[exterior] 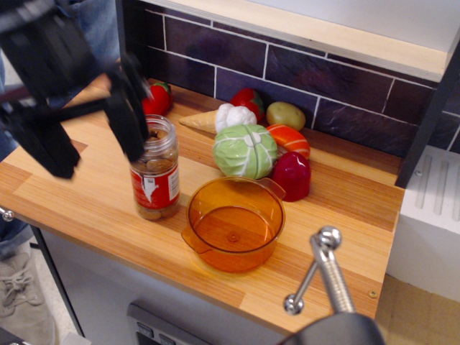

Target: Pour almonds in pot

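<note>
The almonds show as brown nuts inside a clear jar (155, 177) with a red-and-white label, standing upright on the wooden counter. The amber-orange transparent pot (234, 223) with small side handles sits just right of the jar, empty. My black gripper (92, 141) is blurred at the upper left, open, its two fingers wide apart. The right finger (128, 115) hangs just above and left of the jar's mouth; the left finger (49, 149) is well to the left. It holds nothing.
Toy food lies behind the pot: a green cabbage (245, 151), a dark red vegetable (291, 175), an ice cream cone, a yellow-green potato-like toy (285, 115), red peppers (246, 99). A purple tile wall runs behind. A metal handle (321, 272) sticks up at the front right.
</note>
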Tool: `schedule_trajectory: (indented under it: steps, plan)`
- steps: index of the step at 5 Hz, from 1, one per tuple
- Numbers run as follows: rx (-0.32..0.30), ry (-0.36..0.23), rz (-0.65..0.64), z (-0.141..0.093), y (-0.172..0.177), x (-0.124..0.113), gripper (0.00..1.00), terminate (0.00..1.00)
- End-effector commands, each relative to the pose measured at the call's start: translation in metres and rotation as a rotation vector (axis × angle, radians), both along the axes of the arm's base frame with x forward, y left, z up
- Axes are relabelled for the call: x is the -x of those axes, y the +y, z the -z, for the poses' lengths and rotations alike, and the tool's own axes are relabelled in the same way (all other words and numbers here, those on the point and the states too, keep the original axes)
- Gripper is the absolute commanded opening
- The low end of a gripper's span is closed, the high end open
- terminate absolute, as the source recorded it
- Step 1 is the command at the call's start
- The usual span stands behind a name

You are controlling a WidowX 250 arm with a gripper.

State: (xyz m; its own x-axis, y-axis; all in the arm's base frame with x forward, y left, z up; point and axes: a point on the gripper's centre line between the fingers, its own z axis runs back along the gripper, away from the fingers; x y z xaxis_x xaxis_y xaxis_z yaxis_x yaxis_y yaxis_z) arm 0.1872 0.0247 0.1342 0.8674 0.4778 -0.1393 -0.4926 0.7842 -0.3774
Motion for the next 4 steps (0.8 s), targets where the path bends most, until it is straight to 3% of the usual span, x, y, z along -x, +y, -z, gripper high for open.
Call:
schedule_trajectory:
  steps: [1, 3, 4]
  plan:
    - [0.187, 0.099, -0.275, -0.01, 0.054, -0.027, 1.0, 0.0]
    - [0.303, 0.404, -0.512, 0.026, 0.088, -0.044, 1.0, 0.0]
    - [0.353, 0.526, -0.555, 0.05, 0.091, -0.049, 1.0, 0.0]
